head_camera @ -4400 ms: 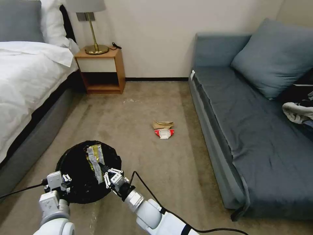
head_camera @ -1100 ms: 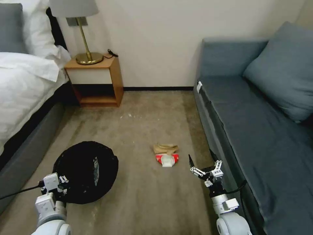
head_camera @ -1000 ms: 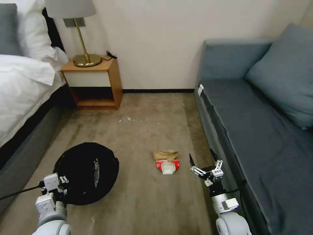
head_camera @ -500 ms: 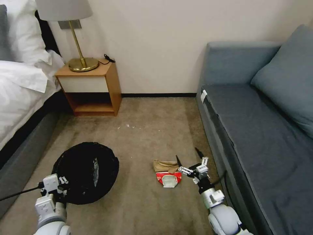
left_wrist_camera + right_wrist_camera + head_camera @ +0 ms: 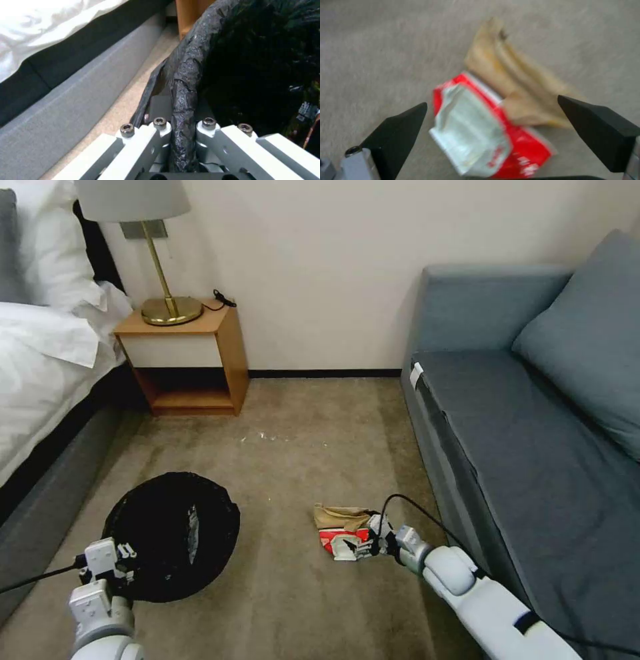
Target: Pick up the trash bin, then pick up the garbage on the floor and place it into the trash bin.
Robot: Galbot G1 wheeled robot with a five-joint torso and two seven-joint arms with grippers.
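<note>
On carpet (image 5: 293, 593): left tool (image 5: 181, 140) clamping trash bin (image 5: 170, 533) rim, wrapper (image 5: 193, 523) lying inside; right tool (image 5: 493, 110) spreading apart around red-and-white packet (image 5: 486, 130).

No legible txt anywhere.

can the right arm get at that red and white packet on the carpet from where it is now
Probably yes. The right tool is open and sits low over the flat red-and-white plastic packet, its black fingertips either side of it. Nothing lies between; only the crumpled tan paper touches the packet's far edge.
</note>
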